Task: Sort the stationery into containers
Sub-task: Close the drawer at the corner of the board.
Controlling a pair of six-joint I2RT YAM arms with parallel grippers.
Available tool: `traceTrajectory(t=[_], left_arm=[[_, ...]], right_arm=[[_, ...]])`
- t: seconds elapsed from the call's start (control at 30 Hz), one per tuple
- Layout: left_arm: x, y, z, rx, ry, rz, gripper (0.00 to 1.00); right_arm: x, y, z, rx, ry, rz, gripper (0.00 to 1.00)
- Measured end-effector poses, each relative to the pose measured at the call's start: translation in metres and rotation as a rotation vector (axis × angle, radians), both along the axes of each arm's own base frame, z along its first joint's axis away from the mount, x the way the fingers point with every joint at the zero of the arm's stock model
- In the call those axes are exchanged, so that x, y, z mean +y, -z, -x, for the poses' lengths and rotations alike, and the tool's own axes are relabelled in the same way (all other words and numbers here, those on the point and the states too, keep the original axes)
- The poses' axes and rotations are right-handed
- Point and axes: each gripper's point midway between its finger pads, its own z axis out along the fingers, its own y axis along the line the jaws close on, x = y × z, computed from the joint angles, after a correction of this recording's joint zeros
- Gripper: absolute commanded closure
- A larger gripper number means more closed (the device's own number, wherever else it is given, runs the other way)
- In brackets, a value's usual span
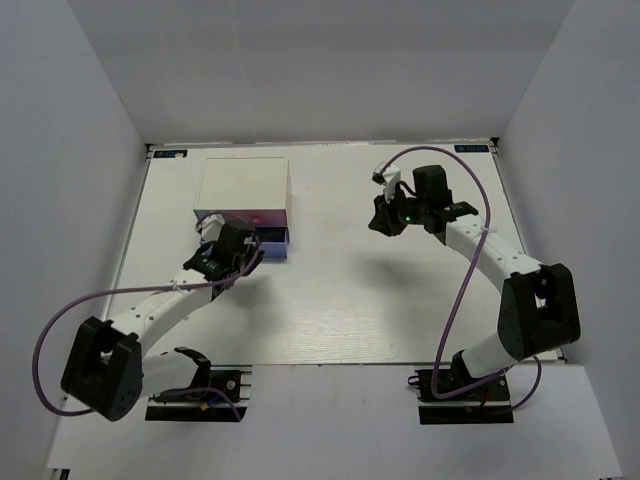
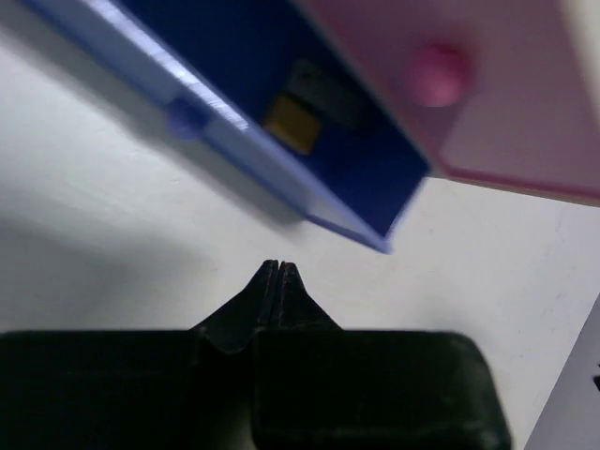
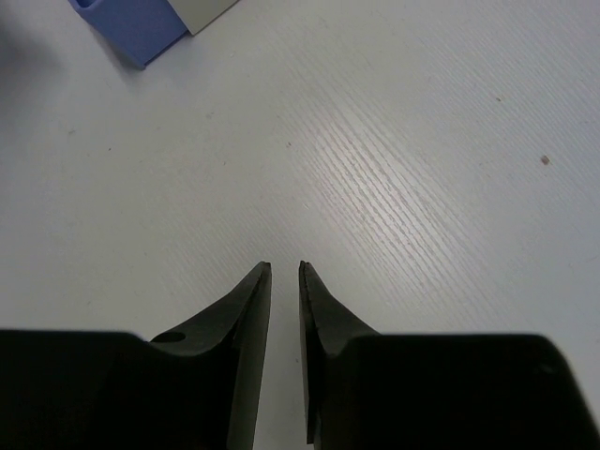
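The box of drawers (image 1: 245, 190) has a white top and stands at the back left. Its blue drawer (image 1: 272, 244) is pulled out. In the left wrist view the open blue drawer (image 2: 375, 178) holds a tan eraser (image 2: 292, 123) beside a dark item (image 2: 326, 94), under the pink drawer front (image 2: 525, 103) with its knob (image 2: 439, 75). My left gripper (image 1: 232, 246) (image 2: 279, 268) is shut and empty just in front of the drawer. My right gripper (image 1: 384, 216) (image 3: 285, 270) is slightly open and empty over bare table. No loose stationery shows on the table.
White walls close in the table (image 1: 340, 300) at the back and sides. A corner of the blue drawer (image 3: 136, 28) shows at the top left of the right wrist view. Purple cables loop from both arms.
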Motion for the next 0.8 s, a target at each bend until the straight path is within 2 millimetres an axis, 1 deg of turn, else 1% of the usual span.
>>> traceTrajectory(t=[0.1, 0.13, 0.2, 0.33, 0.57, 0.67, 0.8], left_arm=[[0.016, 0.024, 0.019, 0.054, -0.041, 0.023, 0.86], [0.019, 0.030, 0.021, 0.067, -0.055, 0.031, 0.79], [0.024, 0.034, 0.022, 0.080, -0.080, 0.045, 0.77], [0.028, 0.037, 0.007, 0.065, -0.120, 0.078, 0.72], [0.029, 0.055, -0.021, 0.103, -0.171, 0.115, 0.70], [0.030, 0.056, -0.029, 0.099, -0.186, 0.131, 0.70], [0.032, 0.052, -0.037, 0.071, -0.203, 0.156, 0.69]], right_arm=[[0.003, 0.000, 0.002, -0.005, -0.015, 0.001, 0.76], [0.003, 0.000, 0.002, -0.005, -0.019, 0.000, 0.76], [0.003, -0.001, 0.002, -0.006, -0.024, -0.002, 0.76], [0.004, -0.001, 0.003, -0.005, -0.027, -0.004, 0.76], [0.003, 0.001, 0.003, -0.006, -0.028, 0.001, 0.76], [0.001, 0.007, 0.006, 0.005, -0.026, 0.013, 0.76], [-0.002, 0.013, 0.009, 0.016, -0.023, 0.024, 0.76]])
